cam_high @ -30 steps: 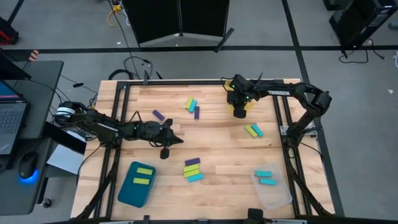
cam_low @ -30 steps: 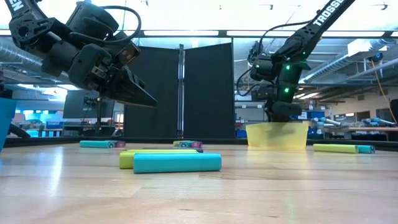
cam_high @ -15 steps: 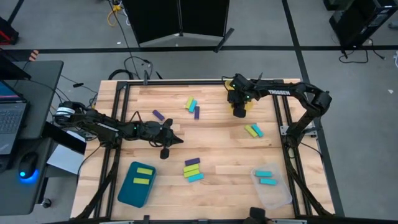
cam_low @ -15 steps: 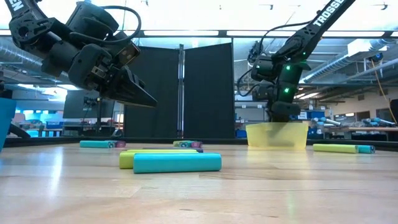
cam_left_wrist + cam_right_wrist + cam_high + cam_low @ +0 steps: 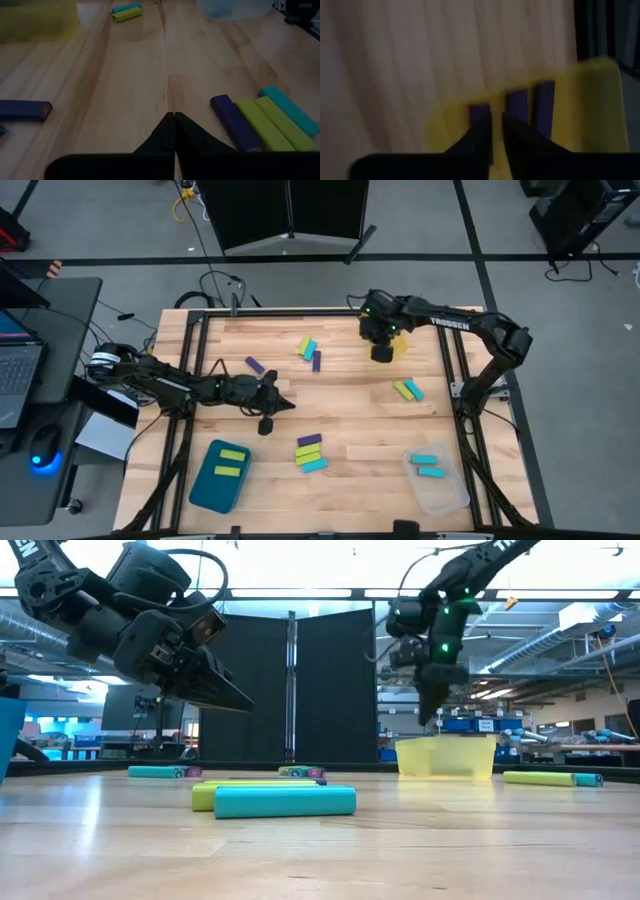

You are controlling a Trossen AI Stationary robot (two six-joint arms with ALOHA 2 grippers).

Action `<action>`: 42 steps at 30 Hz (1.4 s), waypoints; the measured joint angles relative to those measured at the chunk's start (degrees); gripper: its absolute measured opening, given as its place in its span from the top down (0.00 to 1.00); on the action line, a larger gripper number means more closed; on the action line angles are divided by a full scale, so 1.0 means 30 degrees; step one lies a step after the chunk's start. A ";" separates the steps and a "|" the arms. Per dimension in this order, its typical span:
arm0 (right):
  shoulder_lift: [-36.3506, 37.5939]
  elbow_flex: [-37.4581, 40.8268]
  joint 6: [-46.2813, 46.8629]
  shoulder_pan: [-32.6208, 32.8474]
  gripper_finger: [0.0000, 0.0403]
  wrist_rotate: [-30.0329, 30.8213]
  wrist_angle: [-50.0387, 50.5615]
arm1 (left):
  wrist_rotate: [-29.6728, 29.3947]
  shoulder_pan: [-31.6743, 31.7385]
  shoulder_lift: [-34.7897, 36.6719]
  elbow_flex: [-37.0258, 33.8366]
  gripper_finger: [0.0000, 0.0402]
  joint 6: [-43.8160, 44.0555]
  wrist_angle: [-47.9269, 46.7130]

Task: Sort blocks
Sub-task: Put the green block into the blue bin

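Note:
Purple, lime green and cyan blocks lie scattered on the wooden table: a lone purple one [image 5: 255, 365], a cluster [image 5: 310, 350], a green-cyan pair [image 5: 407, 389] and a near cluster [image 5: 310, 452] [image 5: 260, 122]. My right gripper [image 5: 380, 352] [image 5: 430, 715] hovers above the yellow bin [image 5: 445, 757] [image 5: 590, 115], fingers a narrow gap apart and holding nothing. Three purple blocks [image 5: 517, 102] lie flat on the bin's floor. My left gripper [image 5: 285, 405] [image 5: 174, 125] waits shut above the table's left middle, touching nothing.
A teal bin [image 5: 220, 475] near the left front holds two green blocks [image 5: 230, 463]. A clear bin [image 5: 438, 480] at the right front holds two cyan blocks [image 5: 428, 465]. Bare wood lies between the clusters, with black frame rails along the table edges.
My right gripper has risen out of the yellow bin and shifted slightly toward the table's left; it now hangs clear above the bin's rim. The left arm has kept still.

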State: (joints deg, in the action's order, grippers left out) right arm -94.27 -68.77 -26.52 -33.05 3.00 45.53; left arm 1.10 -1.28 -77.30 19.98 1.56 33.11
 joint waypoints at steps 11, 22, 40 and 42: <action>0.1194 0.0994 0.2735 0.4153 0.95 -0.2378 -0.2772 | 0.0452 -0.1105 0.0000 0.1395 0.98 0.0212 -0.2329; 0.1497 0.4413 0.6326 0.8601 0.94 -0.1843 -0.8296 | -0.0737 -0.1959 0.0051 0.4959 0.98 0.0120 -1.0643; 0.1497 0.5945 0.9066 1.2781 0.96 0.3451 -0.9590 | 0.0524 0.3661 0.0007 0.7420 0.98 0.1672 -1.6085; 0.1497 0.5945 0.9288 1.2901 0.98 0.3952 -0.9591 | 0.0546 0.4079 0.0007 0.7420 0.98 0.2125 -1.5540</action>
State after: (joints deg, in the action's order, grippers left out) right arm -89.78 -50.94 1.34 5.65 14.85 16.75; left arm 2.74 10.96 -77.28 42.24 7.94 -13.51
